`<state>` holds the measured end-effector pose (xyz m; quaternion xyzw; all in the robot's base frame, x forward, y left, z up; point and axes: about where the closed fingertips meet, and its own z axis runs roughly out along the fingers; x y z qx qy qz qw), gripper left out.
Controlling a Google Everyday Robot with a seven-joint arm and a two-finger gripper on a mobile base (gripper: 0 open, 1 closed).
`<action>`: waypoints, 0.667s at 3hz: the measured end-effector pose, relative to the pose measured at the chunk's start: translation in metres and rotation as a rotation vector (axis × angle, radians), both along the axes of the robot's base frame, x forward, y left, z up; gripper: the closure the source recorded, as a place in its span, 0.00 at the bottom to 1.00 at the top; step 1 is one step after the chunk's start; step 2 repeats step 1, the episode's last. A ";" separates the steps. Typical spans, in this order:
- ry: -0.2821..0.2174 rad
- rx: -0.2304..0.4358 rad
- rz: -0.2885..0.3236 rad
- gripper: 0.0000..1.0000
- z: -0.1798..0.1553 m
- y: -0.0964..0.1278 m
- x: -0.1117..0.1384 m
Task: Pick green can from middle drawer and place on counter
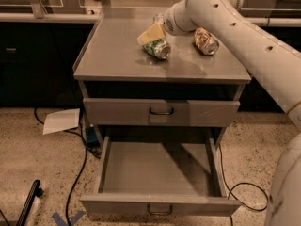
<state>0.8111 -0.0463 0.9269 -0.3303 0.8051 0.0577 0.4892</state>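
Observation:
The green can lies tilted on its side, silver end toward me, at the middle of the grey counter, at or just above its surface. My gripper reaches in from the upper right on the white arm and is open at the can, with one cream finger lying across the can's top. The middle drawer is pulled wide open below, its tray bare, with its dark handle at the front.
An orange-brown and silver can lies on the counter to the right of the gripper. The upper drawer is closed. On the floor are a white sheet, cables and a black bar. A long bench stands behind.

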 end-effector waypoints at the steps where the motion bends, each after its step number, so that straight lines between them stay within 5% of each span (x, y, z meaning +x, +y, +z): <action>1: 0.000 0.000 0.000 0.00 0.000 0.000 0.000; 2: 0.000 0.000 0.000 0.00 0.000 0.000 0.000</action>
